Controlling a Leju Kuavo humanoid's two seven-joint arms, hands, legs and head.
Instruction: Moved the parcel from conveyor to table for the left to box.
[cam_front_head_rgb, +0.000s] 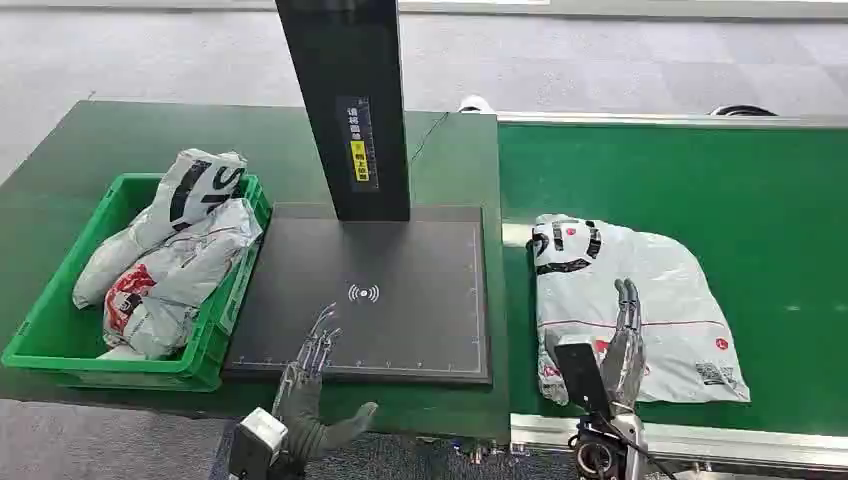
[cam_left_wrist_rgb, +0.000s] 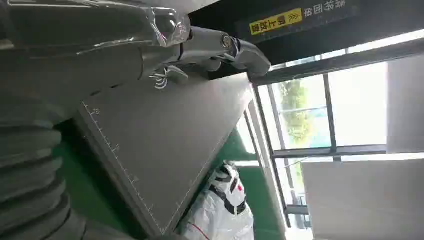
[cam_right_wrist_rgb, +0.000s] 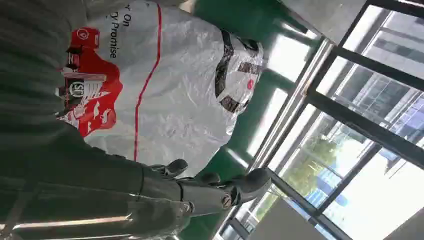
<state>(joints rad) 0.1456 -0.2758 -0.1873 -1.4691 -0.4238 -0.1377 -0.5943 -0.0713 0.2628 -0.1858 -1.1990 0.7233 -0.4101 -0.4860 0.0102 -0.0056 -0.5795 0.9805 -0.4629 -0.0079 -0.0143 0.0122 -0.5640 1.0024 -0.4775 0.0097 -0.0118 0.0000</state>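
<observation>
Conveyor: a wide green belt (cam_front_head_rgb: 700, 170) with a silver rail along its near edge fills the right side of the head view, butting against the table.
Table: a green-topped table (cam_front_head_rgb: 120, 140) sits left of the belt, carrying the scanner plate and the bin.
Scanner plate: a flat dark grey rectangular plate (cam_front_head_rgb: 400, 270) marked with a white wireless symbol and ruler ticks lies on the table between bin and belt; a black upright column (cam_front_head_rgb: 345, 100) with a yellow label rises from its far edge.
Bin: a green plastic crate (cam_front_head_rgb: 60, 345) stands at the table's left, just beside the plate, holding several white and grey plastic mailer bags (cam_front_head_rgb: 170, 260) piled lengthwise.
Parcel: a white plastic mailer bag with red print, a thin red line and black tape bands (cam_front_head_rgb: 650, 300) lies flat on the conveyor, near the edge that meets the table; it is also seen in the right wrist view (cam_right_wrist_rgb: 175, 85) and, past the plate's corner, in the left wrist view (cam_left_wrist_rgb: 220, 210).
Right hand: the right hand (cam_front_head_rgb: 622, 345) is over the parcel's near half, fingers straight and together, pointing away from the robot, released and grasping nothing; whether it touches the bag I cannot tell.
Left hand: the left hand (cam_front_head_rgb: 310, 385) hovers at the plate's near edge, fingers extended, thumb out to the side, released.
</observation>
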